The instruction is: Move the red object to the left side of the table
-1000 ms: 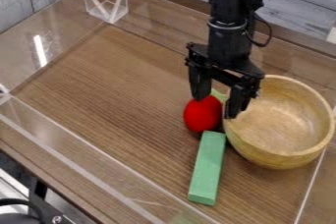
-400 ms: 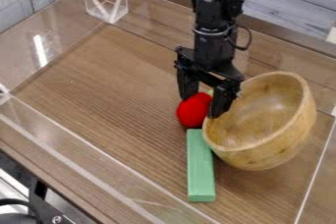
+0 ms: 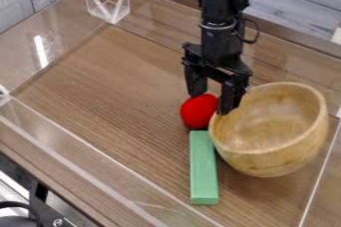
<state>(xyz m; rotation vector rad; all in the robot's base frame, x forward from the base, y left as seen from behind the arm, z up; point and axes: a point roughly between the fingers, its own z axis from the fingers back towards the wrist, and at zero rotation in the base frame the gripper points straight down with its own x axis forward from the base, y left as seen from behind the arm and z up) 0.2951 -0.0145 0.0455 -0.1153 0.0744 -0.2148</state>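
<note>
1. Reaches down from the top edge of the view with a black, jointed robot arm, ending in a black two-fingered claw.
2. Holds the claw open, fingers spread, just above and behind the small, round, bright-red toy fruit (hard to tell whether touching it, with fingertips and fruit overlapping from this angle).
3. Grasps nothing visibly; points fingertips downward, one over the fruit's far side, the other near the bowl's rim.
4. Finds the red fruit right of centre on the brown wood-grain tabletop, between the claw and the green block, well apart from the left side.
5. Shows only red on the fruit, partly hidden by the claw.
6. Has the large, round, light-wood bowl immediately to the right of the fruit, with rim and fruit meeting in the view (contact or a thin gap, impossible to say).
7. Lays the long, rectangular, light-green block in front of the fruit, lengthwise toward the near edge, close beside the bowl.
8. Places a small, clear, angular plastic piece near the far left corner, well apart from fruit and bowl.
</note>
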